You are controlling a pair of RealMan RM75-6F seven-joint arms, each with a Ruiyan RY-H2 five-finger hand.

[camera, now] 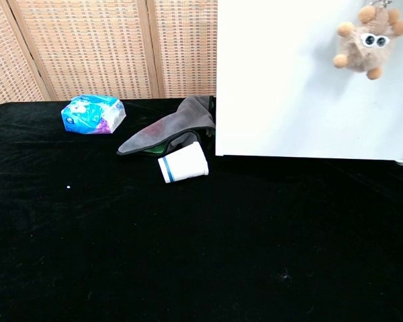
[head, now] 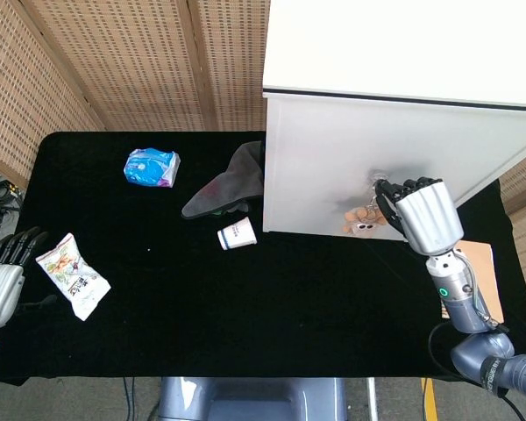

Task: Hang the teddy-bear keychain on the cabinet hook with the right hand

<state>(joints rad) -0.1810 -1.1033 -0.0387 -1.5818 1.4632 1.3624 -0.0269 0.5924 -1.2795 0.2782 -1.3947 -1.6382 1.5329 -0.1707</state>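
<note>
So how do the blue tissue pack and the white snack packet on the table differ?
The blue tissue pack is puffy and printed blue, white and purple; the white snack packet is flatter, longer, with colourful print. The tissue pack lies towards the back of the black table, the snack packet at its left edge beside the left hand. Both are soft sealed packs lying flat.

From your head view, the right hand (head: 418, 213) covers the hook, so you cannot tell whether the keychain's ring sits on it. The teddy bear (head: 360, 220) is small there, its ring too fine to make out. In your chest view the bear (camera: 367, 44) shows whole, with its chain cut off at the top edge, and neither hand shows. Your left hand (head: 2, 276) is clipped by the picture's left edge.
</note>
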